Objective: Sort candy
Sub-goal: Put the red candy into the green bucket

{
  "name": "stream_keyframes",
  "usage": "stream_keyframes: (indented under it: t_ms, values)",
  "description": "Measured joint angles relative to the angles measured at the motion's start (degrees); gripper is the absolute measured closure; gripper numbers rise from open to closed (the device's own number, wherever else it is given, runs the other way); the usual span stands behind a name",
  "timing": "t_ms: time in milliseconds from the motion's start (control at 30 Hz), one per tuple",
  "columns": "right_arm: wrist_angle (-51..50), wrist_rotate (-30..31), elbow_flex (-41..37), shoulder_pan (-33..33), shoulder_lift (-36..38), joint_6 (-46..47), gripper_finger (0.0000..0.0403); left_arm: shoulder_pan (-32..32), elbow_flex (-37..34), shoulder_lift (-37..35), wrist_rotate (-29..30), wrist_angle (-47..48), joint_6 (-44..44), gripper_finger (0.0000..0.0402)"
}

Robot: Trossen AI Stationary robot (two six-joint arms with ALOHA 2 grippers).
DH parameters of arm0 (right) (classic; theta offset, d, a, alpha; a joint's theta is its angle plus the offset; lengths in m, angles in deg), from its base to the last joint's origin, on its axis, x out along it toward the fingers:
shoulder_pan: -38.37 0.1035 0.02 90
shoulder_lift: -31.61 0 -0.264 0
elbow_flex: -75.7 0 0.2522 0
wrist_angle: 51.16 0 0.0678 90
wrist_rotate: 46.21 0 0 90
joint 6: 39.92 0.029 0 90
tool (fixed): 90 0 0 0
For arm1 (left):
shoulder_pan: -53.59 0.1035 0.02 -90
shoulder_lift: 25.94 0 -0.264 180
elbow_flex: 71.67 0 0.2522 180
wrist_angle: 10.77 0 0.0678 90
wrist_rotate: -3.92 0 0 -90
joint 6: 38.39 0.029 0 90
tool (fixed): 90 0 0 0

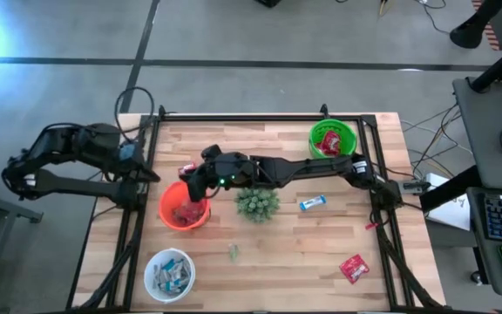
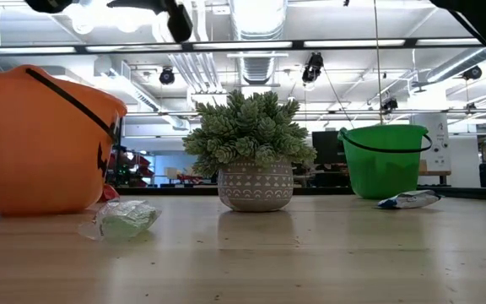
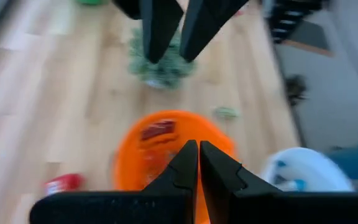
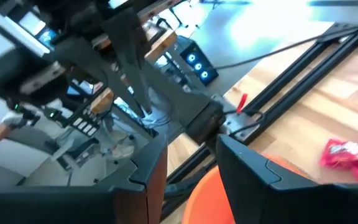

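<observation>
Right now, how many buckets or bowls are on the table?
3: orange plastic bucket under the right claw, green plastic bucket at the far right, white bowl near the front left.

No text, label, brand name, number or sign can be read in any of the views. Pale marks are seen on the red packet [image 4: 351, 154] lying on the table [image 1: 321, 253] near the orange bucket [image 1: 184, 208], but no letters can be made out. The blue-and-white bar [image 1: 313, 203] near the table's middle and the red packet [image 1: 354, 268] towards the near right corner are too small for print to be told. The pattern on the plant pot [image 2: 256, 187] is only ornament, not writing.
</observation>
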Motion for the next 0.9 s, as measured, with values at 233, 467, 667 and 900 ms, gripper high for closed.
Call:
stream_keyframes:
  t_ms: [233, 467, 667, 900]
  values:
    - [-3.43, 0.0, 0.0, -1.95, 0.32, -1.3, 0.0273, 0.0, 0.0, -2.0, 16.04, 3.2, 1.15, 0.0396]
    - [-16.22, -0.27, 0.0, -4.51, 2.79, -4.74, 0.0273, 0.0, -0.02, -0.09, 19.18, 4.18, -2.07, 0.0329]
    - [-27.49, -5.61, 0.0, -7.68, 5.53, -11.15, 0.0273, 0.0, -0.02, 2.57, 35.42, 4.71, -9.73, 0.0257]
    - [-39.64, -7.28, 0.0, -11.33, 8.34, -21.06, 0.0273, 0.26, -0.02, 6.37, 46.74, 5.49, -30.79, 0.0224]
